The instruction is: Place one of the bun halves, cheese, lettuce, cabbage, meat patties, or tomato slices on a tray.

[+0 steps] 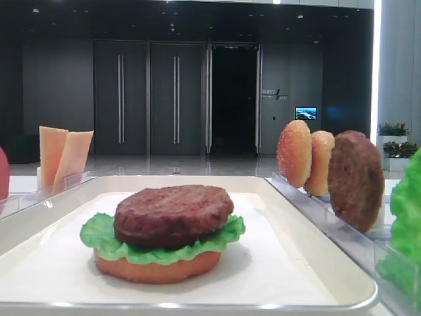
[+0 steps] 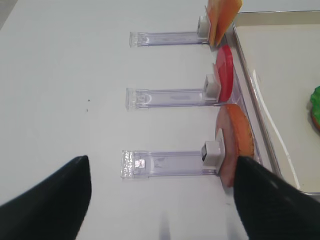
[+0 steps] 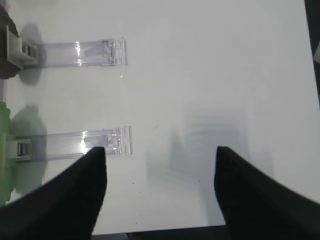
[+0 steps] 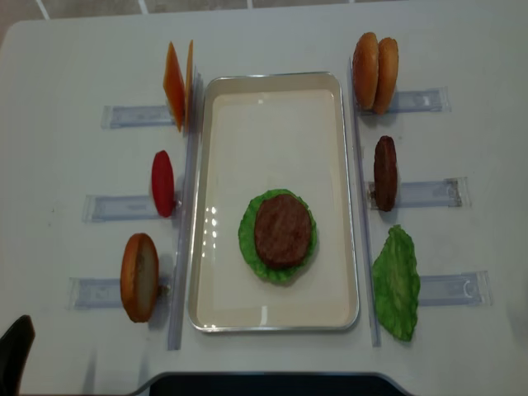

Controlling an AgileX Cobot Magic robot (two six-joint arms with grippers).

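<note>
While both grippers gape empty, rough brown patty (image 4: 283, 230) tops ruffled lettuce (image 4: 247, 235), glossy tray (image 4: 272, 99).

tray (image 4: 272, 99) — white | patty (image 4: 283, 229) on lettuce (image 4: 247, 239) — bun beneath

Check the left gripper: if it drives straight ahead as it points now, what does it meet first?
Probably the nearest clear rack, which lies between and just ahead of the open left gripper. The bun half stands at that rack's right end. Depth is unclear, so the fingers might pass above it.
</note>
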